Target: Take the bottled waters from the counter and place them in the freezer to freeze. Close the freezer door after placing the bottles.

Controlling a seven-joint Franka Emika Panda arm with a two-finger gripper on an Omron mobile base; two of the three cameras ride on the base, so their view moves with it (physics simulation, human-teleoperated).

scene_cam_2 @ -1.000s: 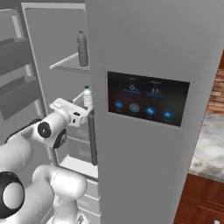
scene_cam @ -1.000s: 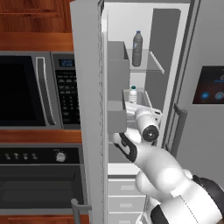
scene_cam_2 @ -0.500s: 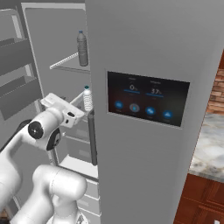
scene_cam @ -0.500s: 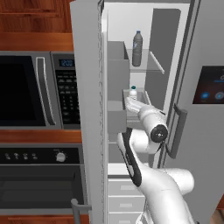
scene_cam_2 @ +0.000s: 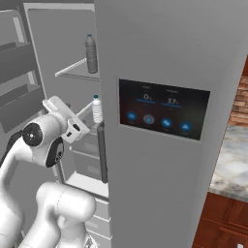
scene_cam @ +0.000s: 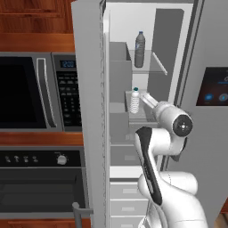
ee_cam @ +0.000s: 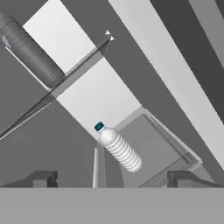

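The freezer (scene_cam: 147,26) stands open, white inside. A darker grey bottled water (scene_cam: 140,49) (scene_cam_2: 90,53) stands upright on its upper glass shelf. A clear-whitish bottled water (scene_cam: 135,101) (scene_cam_2: 97,109) (ee_cam: 118,148) with a blue cap stands on the lower shelf. My gripper (scene_cam: 144,99) (ee_cam: 111,178) hovers just right of this bottle, open, its fingertips (ee_cam: 43,178) wide apart with the bottle beyond them and untouched. The freezer door (scene_cam: 89,111) (scene_cam_2: 19,72) is swung wide, its grey bins facing inward. The marble counter (scene_cam_2: 235,160) shows at far right.
A fridge door with a dark dispenser screen (scene_cam_2: 164,114) stands shut right of the freezer, its handle (scene_cam_2: 102,152) close to my arm. A black microwave (scene_cam: 31,93) and oven (scene_cam: 40,187) sit left of the open door. Grey drawers (scene_cam: 124,196) fill the freezer's lower part.
My hand has drawn back slightly from the clear bottle and the wrist has swung right and up. Both bottles have stayed on their shelves. The jaws have stayed open.
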